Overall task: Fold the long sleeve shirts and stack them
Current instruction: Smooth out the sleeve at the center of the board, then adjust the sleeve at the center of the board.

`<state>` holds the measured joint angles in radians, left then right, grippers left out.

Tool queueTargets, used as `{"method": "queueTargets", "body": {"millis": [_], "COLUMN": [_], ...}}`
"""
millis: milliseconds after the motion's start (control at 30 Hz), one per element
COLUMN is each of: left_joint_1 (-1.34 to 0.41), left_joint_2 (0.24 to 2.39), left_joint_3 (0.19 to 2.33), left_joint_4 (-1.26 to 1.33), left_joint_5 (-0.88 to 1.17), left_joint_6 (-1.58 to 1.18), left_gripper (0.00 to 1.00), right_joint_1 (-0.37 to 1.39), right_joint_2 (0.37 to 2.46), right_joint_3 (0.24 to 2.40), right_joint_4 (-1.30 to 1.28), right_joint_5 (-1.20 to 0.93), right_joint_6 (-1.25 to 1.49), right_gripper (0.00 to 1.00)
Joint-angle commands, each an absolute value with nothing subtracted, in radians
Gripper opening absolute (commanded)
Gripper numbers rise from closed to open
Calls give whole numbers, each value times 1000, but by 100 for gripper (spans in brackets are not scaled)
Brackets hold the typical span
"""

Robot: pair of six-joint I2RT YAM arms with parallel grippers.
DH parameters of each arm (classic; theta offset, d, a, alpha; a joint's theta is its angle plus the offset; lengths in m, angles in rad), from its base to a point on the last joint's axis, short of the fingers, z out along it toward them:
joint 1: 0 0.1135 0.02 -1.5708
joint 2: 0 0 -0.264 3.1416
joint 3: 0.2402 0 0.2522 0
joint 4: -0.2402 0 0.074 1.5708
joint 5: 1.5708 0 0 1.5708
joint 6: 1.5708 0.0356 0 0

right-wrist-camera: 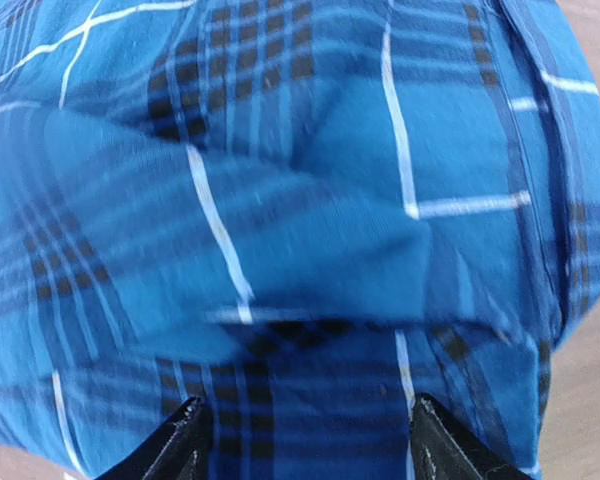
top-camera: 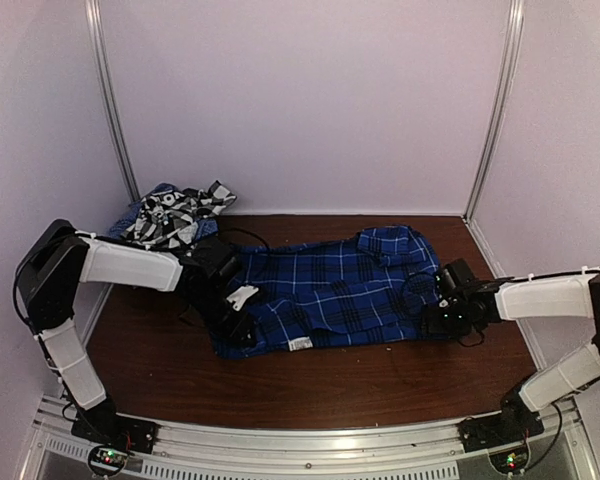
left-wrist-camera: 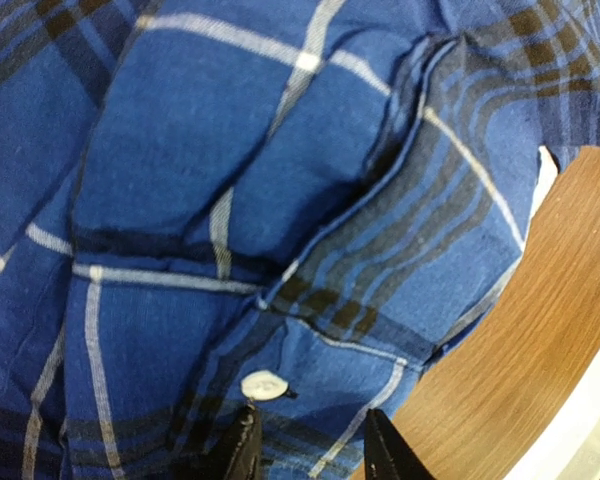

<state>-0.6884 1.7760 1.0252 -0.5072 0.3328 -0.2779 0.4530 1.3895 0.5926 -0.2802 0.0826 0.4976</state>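
Blue plaid shirt under both; left pincer narrow, grip unclear; right pincer wide.

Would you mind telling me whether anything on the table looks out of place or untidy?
Yes. The blue plaid shirt lies rumpled and askew across the table, bunched at its far-right end. The other shirts sit in a crumpled heap in the far-left corner, not stacked.
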Motion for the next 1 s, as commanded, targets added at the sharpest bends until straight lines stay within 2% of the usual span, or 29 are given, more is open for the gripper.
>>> {"method": "queueTargets", "body": {"millis": [0,167,300,467,567,967], "left_joint_1": [-678,-678,-680,-681,-680,-652], "left_joint_2": [1743,1669,1599,1574,1585,1661], "left_joint_3": [992,964,998,1014,1015,1030], "left_joint_4": [-616,-621,-576,-499,-475,-452], "left_joint_5": [295,293,312,307,279,154], "left_joint_6": [-266,-283,-288,-369,-424,-464], "left_gripper": [35,34,38,52,56,57], "right_joint_1": [454,497,517,520,524,531], "right_joint_2": [1287,1115,1022,1050,1077,1093], "right_joint_3": [539,518,540,592,598,589], "right_joint_4": [-336,-416,-424,-444,-423,-399], "right_joint_5": [15,11,2,3,2,-22], "right_joint_6": [562,624,632,602,594,576], "right_gripper": [69,69,68,68,68,67]}}
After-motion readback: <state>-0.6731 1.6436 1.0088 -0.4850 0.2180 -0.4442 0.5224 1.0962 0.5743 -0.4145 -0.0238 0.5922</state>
